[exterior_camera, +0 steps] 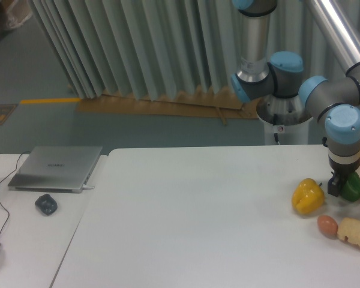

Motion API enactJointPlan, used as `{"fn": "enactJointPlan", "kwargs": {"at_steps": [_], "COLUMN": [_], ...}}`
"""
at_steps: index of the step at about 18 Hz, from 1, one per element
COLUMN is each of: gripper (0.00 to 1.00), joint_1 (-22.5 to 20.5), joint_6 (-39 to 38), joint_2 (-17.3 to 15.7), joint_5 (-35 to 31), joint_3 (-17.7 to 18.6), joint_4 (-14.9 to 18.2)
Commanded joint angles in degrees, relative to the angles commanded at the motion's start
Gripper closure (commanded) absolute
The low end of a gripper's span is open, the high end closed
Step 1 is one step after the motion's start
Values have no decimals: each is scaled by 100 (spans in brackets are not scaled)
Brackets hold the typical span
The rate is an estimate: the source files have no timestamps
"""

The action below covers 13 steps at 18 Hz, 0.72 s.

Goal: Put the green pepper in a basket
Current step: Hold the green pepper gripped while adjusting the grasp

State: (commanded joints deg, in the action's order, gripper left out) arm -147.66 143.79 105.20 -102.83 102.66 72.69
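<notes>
Hand (341, 187) above the green pepper (353, 187), half hiding it; grip not clearly visible.

White table (198, 210): yellow pepper (306, 196), green pepper (353, 187), egg (327, 225), bread (356, 233) at right edge.

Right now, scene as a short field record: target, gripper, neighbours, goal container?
target: green pepper, on the table near its right edge
gripper: gripper above the green pepper; jaws' state unclear
neighbours: yellow pepper to the left, apart; egg and a pale bread-like item in front
goal container: no basket in view
side desk: laptop, mouse
</notes>
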Motion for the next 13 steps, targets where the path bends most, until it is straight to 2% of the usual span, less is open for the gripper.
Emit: {"fn": "enactJointPlan", "kwargs": {"at_steps": [2,5,8,13], "gripper": [8,19,27,30], "joint_1": [-18,-9,0,-9], "joint_6": [9,9,0,18], "joint_2": [18,18,18,18], "joint_5": [9,9,9,18], "joint_3": [0,9,26,0], "joint_4": [-9,-44,-88,-79]}}
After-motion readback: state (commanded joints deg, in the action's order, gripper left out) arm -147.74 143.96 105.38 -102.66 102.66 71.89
